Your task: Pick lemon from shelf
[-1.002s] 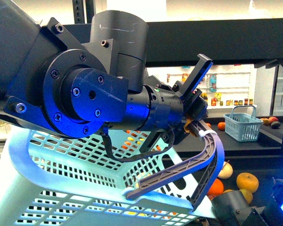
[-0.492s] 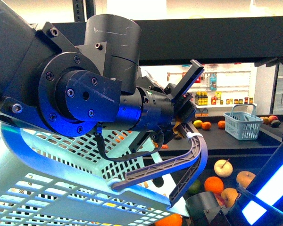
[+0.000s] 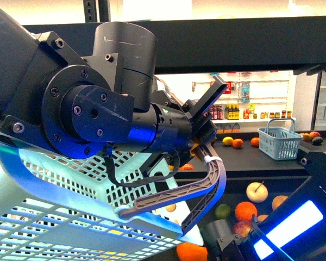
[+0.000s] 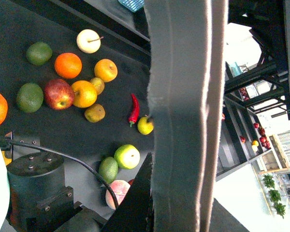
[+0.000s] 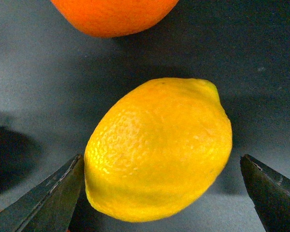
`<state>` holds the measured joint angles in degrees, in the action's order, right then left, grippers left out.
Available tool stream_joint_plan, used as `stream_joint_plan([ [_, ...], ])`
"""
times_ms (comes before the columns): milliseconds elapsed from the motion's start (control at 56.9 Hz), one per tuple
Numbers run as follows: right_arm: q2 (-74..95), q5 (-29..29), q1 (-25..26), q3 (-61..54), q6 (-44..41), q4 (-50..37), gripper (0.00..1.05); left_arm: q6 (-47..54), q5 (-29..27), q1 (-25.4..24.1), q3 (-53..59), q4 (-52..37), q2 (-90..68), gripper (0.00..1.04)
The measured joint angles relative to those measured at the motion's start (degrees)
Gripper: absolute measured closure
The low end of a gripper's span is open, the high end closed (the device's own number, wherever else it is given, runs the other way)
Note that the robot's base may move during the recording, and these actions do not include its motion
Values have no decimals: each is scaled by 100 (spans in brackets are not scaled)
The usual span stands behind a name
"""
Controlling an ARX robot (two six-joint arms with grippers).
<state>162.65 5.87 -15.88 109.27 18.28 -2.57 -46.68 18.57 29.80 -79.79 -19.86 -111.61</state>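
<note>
Right gripper [image 5: 160, 166] stands wide open around the lemon [image 5: 159, 150] and holds nothing. One fingertip [image 5: 48, 193] sits just beside the rind, perhaps touching, and the other fingertip [image 5: 270, 193] is well clear, with bare tray between. The lemon lies on its side on the dark tray of the shelf [image 5: 34, 72], with open floor all round it. An orange [image 5: 113, 14] rests just beyond, a strip of tray apart from it. In the front view the right arm [image 3: 285, 231], lit by a blue strip, comes in low under the shelf's black upper tier. The left arm [image 3: 87, 109] fills the near field, its big joint toward the camera and its wrist pointing at the shelf. The left gripper [image 3: 205, 145] is closed on the grey handle [image 3: 201, 187] of a pale perforated basket [image 3: 54, 217], which hangs tilted below the arm. Past the handle, fruit lies loosely scattered some of it touching: a red apple [image 4: 59, 93], a red chilli [image 4: 134, 108] and a pale apple [image 3: 257, 191]. Farther back stands a small teal basket [image 3: 277, 142], then white wall shelves [image 3: 244, 103] lined with bottles.
</note>
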Motion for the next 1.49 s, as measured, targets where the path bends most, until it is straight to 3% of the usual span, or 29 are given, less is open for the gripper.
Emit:
stream_joint_plan([
  [229, 450, 96, 0, 678, 61, 317, 8, -76, 52, -2, 0, 0, 0, 97],
  [334, 516, 166, -7, 767, 151, 306, 17, -275, 210, 7, -17, -20, 9, 97],
  [492, 525, 164, -55, 752, 153, 153, 17, -393, 302, 87, -42, -46, 11, 97],
  [862, -212, 76, 197, -715, -352, -579, 20, -678, 402, 122, -55, -48, 39, 97],
  [1178, -1502, -258, 1099, -2704, -1589, -1161, 21, -1016, 632, 212, -68, -61, 96, 97],
  [1495, -2887, -817, 2365, -3423, -2968, -798, 21, -984, 610, 234, -94, -83, 90, 97],
])
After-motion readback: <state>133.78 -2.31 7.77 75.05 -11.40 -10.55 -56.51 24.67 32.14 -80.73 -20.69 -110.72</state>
